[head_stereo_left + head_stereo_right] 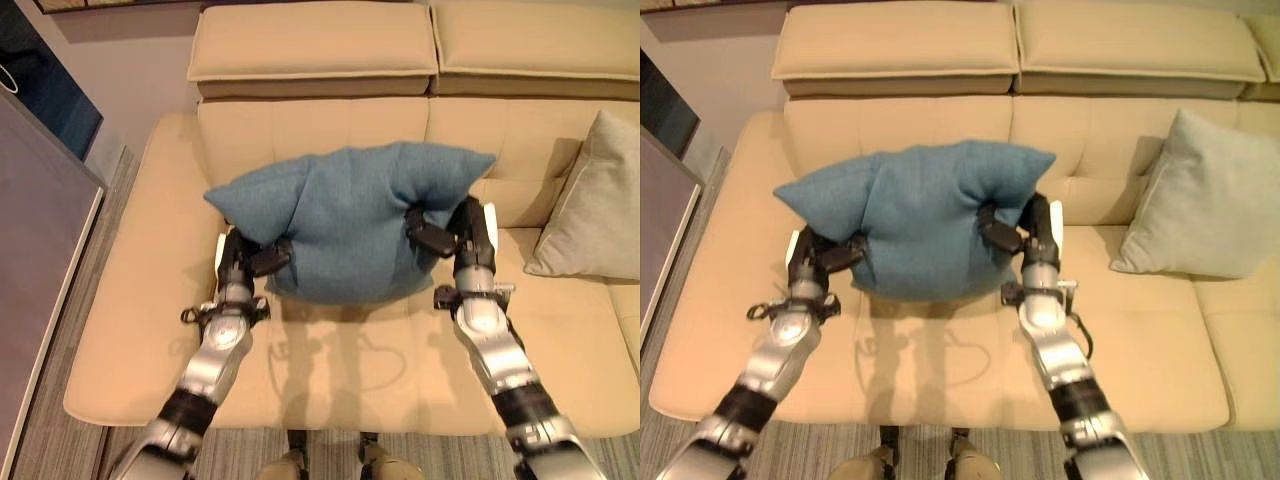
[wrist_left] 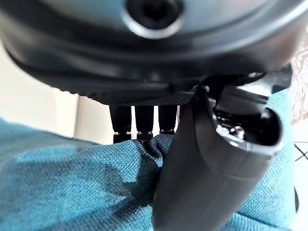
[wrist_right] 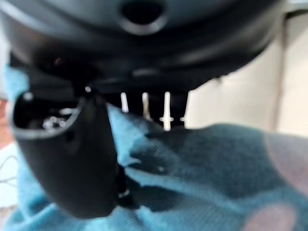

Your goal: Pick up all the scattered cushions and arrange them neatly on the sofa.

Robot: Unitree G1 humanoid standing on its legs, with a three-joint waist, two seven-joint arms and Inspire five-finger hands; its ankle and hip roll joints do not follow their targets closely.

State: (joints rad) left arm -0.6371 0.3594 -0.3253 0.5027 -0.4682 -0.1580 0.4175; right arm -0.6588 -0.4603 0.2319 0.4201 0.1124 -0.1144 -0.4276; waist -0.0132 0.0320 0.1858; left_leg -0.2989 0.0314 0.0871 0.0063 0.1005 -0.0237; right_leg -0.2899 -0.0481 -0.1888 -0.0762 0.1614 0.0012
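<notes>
A blue cushion [image 1: 350, 215] hangs above the beige sofa's seat [image 1: 330, 365], held from both sides. My left hand [image 1: 245, 258] grips its lower left edge, thumb and fingers pinching the cloth [image 2: 96, 183]. On the other side my right hand [image 1: 455, 235] pinches the cushion's right edge [image 3: 202, 163] in the same way. A light grey cushion [image 1: 590, 205] leans upright against the sofa back at the right.
The sofa's backrest [image 1: 320, 125] and two headrest pads [image 1: 315, 45] rise behind the blue cushion. A dark cabinet [image 1: 40, 230] stands to the left of the sofa. Striped rug [image 1: 70, 450] lies in front.
</notes>
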